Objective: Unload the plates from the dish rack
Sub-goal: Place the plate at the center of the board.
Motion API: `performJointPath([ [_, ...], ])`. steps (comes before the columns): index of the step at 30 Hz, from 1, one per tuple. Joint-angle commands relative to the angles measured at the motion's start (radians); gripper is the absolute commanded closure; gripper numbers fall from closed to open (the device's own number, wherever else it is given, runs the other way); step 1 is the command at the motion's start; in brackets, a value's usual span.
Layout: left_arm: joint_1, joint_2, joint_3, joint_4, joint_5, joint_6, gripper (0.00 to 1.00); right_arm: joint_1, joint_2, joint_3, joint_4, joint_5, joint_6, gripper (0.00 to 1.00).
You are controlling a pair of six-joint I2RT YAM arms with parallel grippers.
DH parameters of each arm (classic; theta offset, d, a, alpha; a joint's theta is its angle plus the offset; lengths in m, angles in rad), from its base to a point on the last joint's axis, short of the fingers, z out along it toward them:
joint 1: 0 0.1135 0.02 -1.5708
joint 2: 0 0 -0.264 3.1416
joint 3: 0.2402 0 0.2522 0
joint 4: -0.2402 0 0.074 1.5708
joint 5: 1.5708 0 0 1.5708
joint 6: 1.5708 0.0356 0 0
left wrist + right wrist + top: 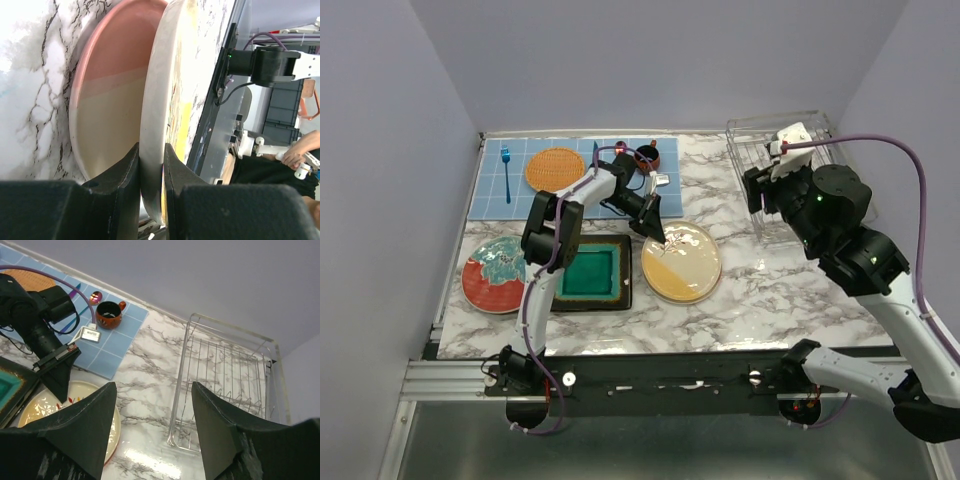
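Left gripper (151, 160): pinching the rim of the cream-yellow plate (172, 100), which is sitting directly over a pinkish plate (110, 100), left of the dish rack (790, 175).
Right gripper (152, 435): hovering at the dish rack's left edge, jaws spread, gripping nothing.
Other plates: red plate (495, 272) and square dark plate (590, 272) lying flat on the table (770, 300), farther left of the dish rack.

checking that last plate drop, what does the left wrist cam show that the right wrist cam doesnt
Only the left wrist: the grip up close, with the left pincer shut across the rim of the cream-yellow plate, and a pink-and-beige plate under it. Only the right wrist: the dish rack with no plate visible in it, the mug on the blue mat, and the right pincer open. Both: the left pincer on the cream-yellow plate, and the marble table.
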Motion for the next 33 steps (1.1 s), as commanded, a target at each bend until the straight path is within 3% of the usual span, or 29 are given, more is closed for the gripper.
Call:
performJointPath([
  [1, -0.016, -0.069, -0.044, 0.105, -0.186, 0.028, 1.00, -0.062, 0.042, 0.066, -0.063, -0.084, 0.095, 0.30],
  [12, -0.032, -0.086, -0.084, 0.155, -0.276, 0.014, 1.00, -0.191, 0.149, 0.166, -0.115, -0.177, 0.161, 0.31],
  [19, -0.035, -0.081, -0.091, 0.157, -0.312, 0.028, 1.00, -0.286, 0.192, 0.146, -0.106, -0.266, 0.165, 0.32],
  [33, -0.061, -0.058, -0.096, 0.163, -0.373, 0.029, 1.00, -0.297, 0.177, 0.111, -0.084, -0.315, 0.129, 0.33],
])
